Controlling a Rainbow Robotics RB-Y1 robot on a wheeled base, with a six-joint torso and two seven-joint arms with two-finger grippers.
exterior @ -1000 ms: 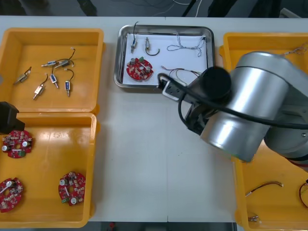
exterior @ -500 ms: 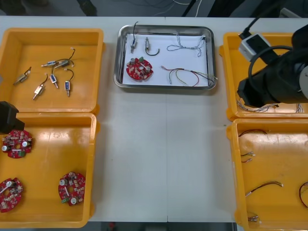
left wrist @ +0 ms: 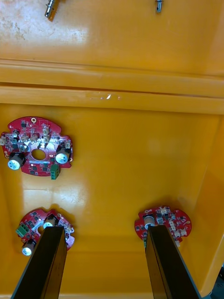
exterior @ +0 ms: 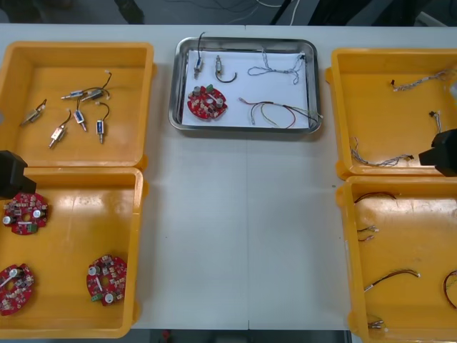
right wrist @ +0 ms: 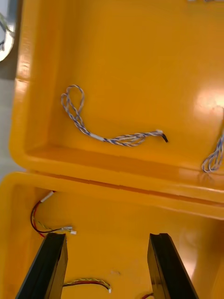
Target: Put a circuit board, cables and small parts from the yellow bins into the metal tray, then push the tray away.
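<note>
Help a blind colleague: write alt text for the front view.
A metal tray at the table's far middle holds a red circuit board, cables and small metal parts. Two yellow bins stand at each side, with the left gripper and right gripper over them.

Bench (exterior: 243, 236): light top, with a faint seam running from near edge to far edge.
Floor (exterior: 86, 11): dark, beyond the bench's far edge.
Cords (exterior: 291, 13): pale, on that floor.

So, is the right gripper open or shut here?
Open: in the right wrist view the right gripper has its fingers standing apart, nothing between them, over a yellow bin.
</note>
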